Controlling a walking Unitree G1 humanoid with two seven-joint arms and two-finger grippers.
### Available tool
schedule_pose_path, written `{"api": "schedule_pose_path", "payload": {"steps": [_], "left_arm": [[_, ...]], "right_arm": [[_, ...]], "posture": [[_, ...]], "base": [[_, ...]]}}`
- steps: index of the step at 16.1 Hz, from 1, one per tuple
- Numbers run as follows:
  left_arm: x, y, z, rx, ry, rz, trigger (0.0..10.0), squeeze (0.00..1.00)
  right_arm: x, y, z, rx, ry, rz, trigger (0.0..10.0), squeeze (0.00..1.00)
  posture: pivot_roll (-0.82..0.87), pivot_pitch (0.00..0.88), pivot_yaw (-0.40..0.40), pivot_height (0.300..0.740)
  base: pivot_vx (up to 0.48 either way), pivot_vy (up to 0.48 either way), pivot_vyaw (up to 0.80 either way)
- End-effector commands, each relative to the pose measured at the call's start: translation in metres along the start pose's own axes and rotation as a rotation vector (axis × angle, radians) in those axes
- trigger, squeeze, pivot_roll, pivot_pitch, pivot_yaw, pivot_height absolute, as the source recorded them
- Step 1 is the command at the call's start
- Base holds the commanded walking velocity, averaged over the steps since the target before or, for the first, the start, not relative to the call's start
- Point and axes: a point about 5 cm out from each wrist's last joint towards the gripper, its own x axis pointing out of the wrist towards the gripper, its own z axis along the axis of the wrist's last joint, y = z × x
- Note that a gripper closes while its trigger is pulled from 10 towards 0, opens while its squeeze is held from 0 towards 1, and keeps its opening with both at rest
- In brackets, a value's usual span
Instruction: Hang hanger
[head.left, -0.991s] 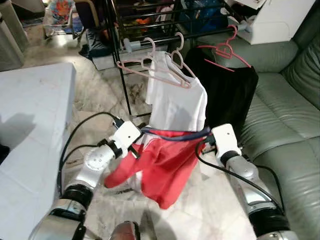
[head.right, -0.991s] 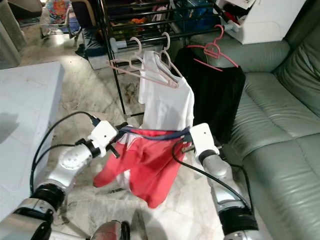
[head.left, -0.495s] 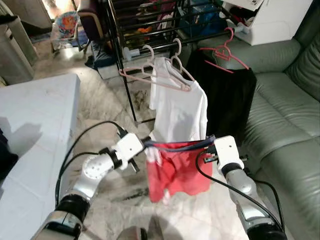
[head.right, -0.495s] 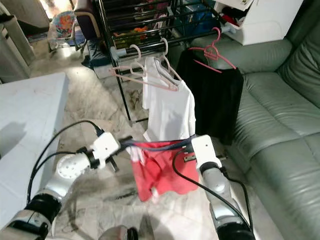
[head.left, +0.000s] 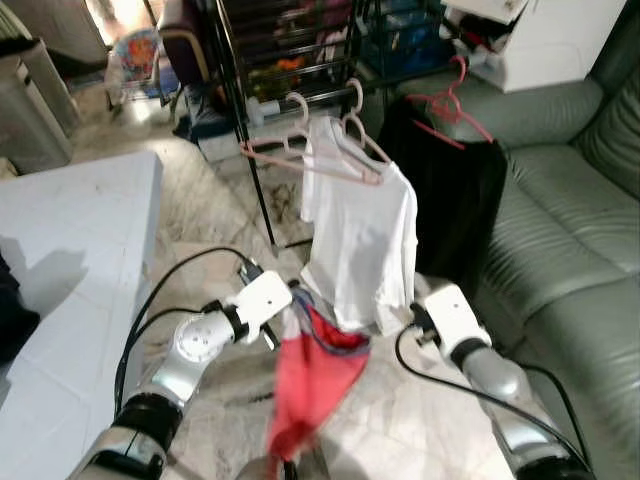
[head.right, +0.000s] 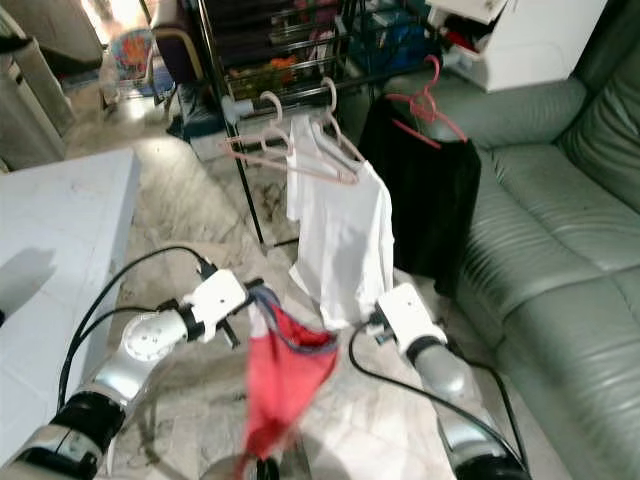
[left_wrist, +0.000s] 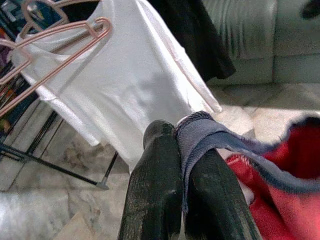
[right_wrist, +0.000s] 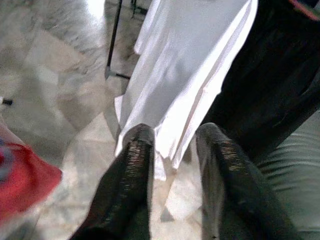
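Note:
A red garment (head.left: 312, 385) with a blue waistband (left_wrist: 210, 135) dangles from my left gripper (head.left: 287, 303), which is shut on the waistband; its fingers (left_wrist: 155, 185) pinch the band. Low beside the white T-shirt's hem, my right gripper (head.left: 413, 322) is open, its fingertips (right_wrist: 138, 142) apart with nothing between them. The white T-shirt (head.left: 360, 230) hangs on a pink hanger (head.left: 355, 140) on the black rack (head.left: 240, 130). An empty pink hanger (head.left: 270, 150) hangs to its left. A red hanger (head.left: 450, 100) carries a black garment (head.left: 455, 190).
A green leather sofa (head.left: 570, 230) runs along the right. A white table (head.left: 60, 270) stands on my left. Marble floor (head.left: 200, 220) lies between them. Behind the rack are clothes and clutter (head.left: 190, 90).
My right gripper has let go of the waistband and drawn back to the right. The red garment, stretched between both grippers before, now hangs from the left gripper alone.

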Motion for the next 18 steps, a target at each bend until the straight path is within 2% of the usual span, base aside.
{"api": "schedule_pose_path", "payload": {"steps": [1, 2, 4, 5, 6, 8, 9, 11, 12, 13, 14, 15, 16, 18], "left_arm": [[-0.002, 0.008, 0.004, 0.007, -0.001, 0.044, 0.0, 0.0], [-0.006, 0.011, 0.005, -0.036, 0.008, 0.076, 0.0, 0.0], [-0.011, 0.011, -0.004, -0.057, 0.056, 0.091, 0.0, 0.0], [-0.017, 0.013, -0.014, -0.13, 0.1, 0.174, 0.0, 0.0], [-0.021, 0.015, -0.019, -0.22, 0.106, 0.243, 0.0, 0.0], [-0.035, 0.021, -0.031, -0.315, 0.117, 0.376, 0.0, 0.0], [-0.041, 0.023, -0.03, -0.331, 0.097, 0.429, 0.0, 0.0], [-0.046, 0.018, -0.031, -0.329, 0.101, 0.436, 0.0, 0.0], [-0.046, 0.016, -0.032, -0.332, 0.11, 0.447, 1.4, 0.0], [-0.045, 0.015, -0.029, -0.351, 0.077, 0.464, 0.2, 0.0], [-0.047, 0.014, -0.029, -0.359, 0.062, 0.474, 2.0, 0.0], [-0.05, 0.012, -0.031, -0.36, 0.069, 0.484, 2.2, 0.0], [-0.054, 0.01, -0.033, -0.389, 0.078, 0.502, 4.5, 0.0], [-0.057, 0.01, -0.03, -0.381, 0.073, 0.527, 10.0, 0.0]], "right_arm": [[0.0, 0.0, 0.01, -0.039, -0.038, 0.013, 10.0, 1.0], [-0.001, -0.005, 0.01, -0.078, -0.047, -0.017, 10.0, 1.0], [0.0, -0.009, 0.012, -0.082, -0.067, -0.059, 10.0, 1.0], [-0.002, -0.012, 0.018, -0.054, -0.123, -0.141, 10.0, 1.0], [-0.005, -0.012, 0.02, 0.026, -0.161, -0.192, 10.0, 1.0], [-0.009, -0.007, 0.023, 0.139, -0.214, -0.244, 10.0, 1.0], [-0.014, -0.007, 0.02, 0.219, -0.224, -0.266, 10.0, 1.0], [-0.018, -0.005, 0.006, 0.438, -0.177, -0.3, 10.0, 1.0], [-0.016, -0.005, 0.003, 0.5, -0.156, -0.298, 10.0, 1.0], [-0.012, -0.008, 0.008, 0.509, -0.162, -0.278, 10.0, 1.0], [-0.011, -0.008, 0.01, 0.466, -0.179, -0.287, 10.0, 1.0], [-0.013, -0.001, 0.011, 0.41, -0.182, -0.224, 10.0, 1.0], [-0.018, 0.002, 0.013, 0.362, -0.2, -0.155, 10.0, 1.0], [-0.016, -0.01, 0.021, 0.364, -0.238, -0.192, 10.0, 1.0]], "posture": [[-0.02, 0.001, 0.118, 0.74], [-0.02, 0.012, 0.105, 0.74], [-0.02, 0.006, 0.086, 0.74], [-0.03, 0.0, 0.047, 0.74], [-0.03, 0.0, 0.05, 0.74], [-0.05, 0.0, 0.07, 0.74], [-0.04, 0.0, 0.073, 0.74], [-0.04, 0.0, 0.08, 0.74], [-0.04, 0.0, 0.081, 0.74], [-0.04, 0.0, 0.095, 0.74], [-0.04, 0.0, 0.099, 0.74], [-0.04, 0.0, 0.104, 0.74], [-0.03, 0.0, 0.089, 0.74], [-0.01, 0.0, 0.065, 0.74]], "base": [[0.0, 0.0, 0.0], [0.0, 0.0, 0.0], [0.0, 0.0, 0.0], [0.0, 0.0, 0.0], [0.0, 0.0, 0.0], [0.0, 0.0, 0.0], [0.0, 0.0, 0.0], [0.0, 0.0, 0.0], [0.0, 0.0, 0.0], [0.0, 0.0, 0.0], [0.0, 0.0, 0.0], [0.0, 0.0, 0.0], [0.0, 0.0, 0.0], [0.0, 0.0, 0.0]]}}
